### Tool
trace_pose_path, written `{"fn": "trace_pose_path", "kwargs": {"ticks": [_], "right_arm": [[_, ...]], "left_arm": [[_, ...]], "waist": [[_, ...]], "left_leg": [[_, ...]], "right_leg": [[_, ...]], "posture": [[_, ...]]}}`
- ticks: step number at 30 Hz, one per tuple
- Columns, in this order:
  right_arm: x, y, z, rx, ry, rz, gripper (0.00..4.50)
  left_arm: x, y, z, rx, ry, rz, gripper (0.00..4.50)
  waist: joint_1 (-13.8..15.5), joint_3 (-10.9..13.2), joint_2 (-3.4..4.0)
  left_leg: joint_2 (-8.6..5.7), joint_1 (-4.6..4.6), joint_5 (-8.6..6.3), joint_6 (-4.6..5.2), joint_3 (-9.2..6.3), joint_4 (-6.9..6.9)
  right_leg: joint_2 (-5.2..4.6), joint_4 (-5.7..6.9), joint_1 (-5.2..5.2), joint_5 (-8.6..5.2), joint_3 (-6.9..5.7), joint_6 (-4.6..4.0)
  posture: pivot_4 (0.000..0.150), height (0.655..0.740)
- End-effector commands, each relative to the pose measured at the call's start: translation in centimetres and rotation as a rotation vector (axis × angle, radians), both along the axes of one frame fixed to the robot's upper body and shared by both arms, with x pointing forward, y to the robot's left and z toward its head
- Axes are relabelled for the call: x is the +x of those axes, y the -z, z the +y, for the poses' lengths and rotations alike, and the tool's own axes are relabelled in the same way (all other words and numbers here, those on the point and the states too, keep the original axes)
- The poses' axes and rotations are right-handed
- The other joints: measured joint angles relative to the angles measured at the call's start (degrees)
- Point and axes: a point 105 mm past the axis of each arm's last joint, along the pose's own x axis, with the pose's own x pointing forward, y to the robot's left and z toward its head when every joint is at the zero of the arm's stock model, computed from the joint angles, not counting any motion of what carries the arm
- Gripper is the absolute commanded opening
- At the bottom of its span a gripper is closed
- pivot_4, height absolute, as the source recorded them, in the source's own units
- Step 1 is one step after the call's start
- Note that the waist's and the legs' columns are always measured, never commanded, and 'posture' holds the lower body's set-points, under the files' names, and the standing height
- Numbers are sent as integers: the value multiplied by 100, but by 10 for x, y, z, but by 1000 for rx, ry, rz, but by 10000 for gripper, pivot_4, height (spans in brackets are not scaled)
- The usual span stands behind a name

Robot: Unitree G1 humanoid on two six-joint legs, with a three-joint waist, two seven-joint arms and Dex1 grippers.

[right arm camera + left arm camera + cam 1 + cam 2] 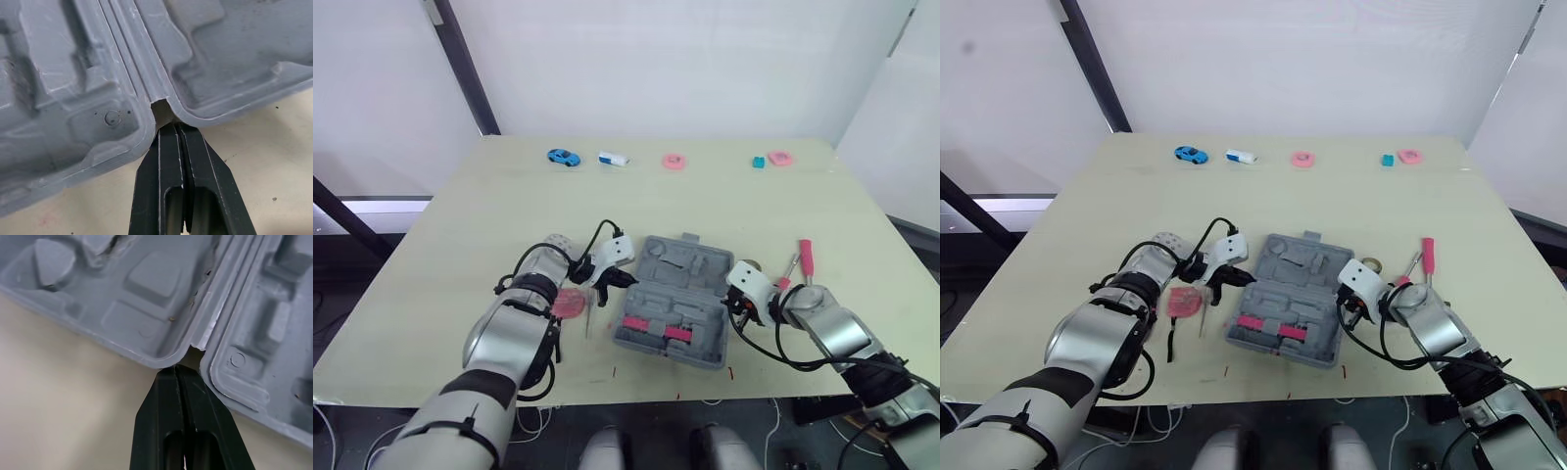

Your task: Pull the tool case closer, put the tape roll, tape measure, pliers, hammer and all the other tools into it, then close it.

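Both my left gripper (175,369) and right gripper (172,127) are pinched closed at the hinge ends of the open tool case (677,294), near me on the tabletop (705,196) but nearly empty, so basically all the packing's left.

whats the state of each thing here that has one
grey plastic tool case, open, lying flat on the table
left gripper, fingers shut, tips at the case's hinge notch
right gripper, fingers shut, tips at the opposite hinge notch
red-handled screwdriver, lying on the table outside the case
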Motion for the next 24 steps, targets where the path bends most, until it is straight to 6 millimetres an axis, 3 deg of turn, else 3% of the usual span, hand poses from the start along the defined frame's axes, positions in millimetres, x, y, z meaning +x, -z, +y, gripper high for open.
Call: {"fn": "trace_pose_path", "kwargs": {"ticks": [1, 15, 24], "right_arm": [[-2, -2, 16, 28, -71, -1, 0], [8, -14, 30, 3, -240, -45, 0], [15, -15, 36, -44, -317, -62, 0]], "left_arm": [[-5, -9, -9, -67, 70, 7, 734], [-19, 5, 4, -124, 52, 43, 734], [-40, 12, 10, -164, 10, 43, 734]], "waist": [[-1, 0, 0], [-122, 0, 1], [-139, 0, 1]], "left_leg": [[0, 0, 0, 0, 0, 0], [3, 1, 0, 0, 0, -1], [6, 5, 0, 0, 5, -2]], "right_leg": [[0, 0, 0, 0, 0, 0], [2, 2, -1, 0, 1, 0], [1, 7, -1, 0, 5, -1]], "posture": [[1500, 7400], [1500, 7400], [1500, 7400]]}}
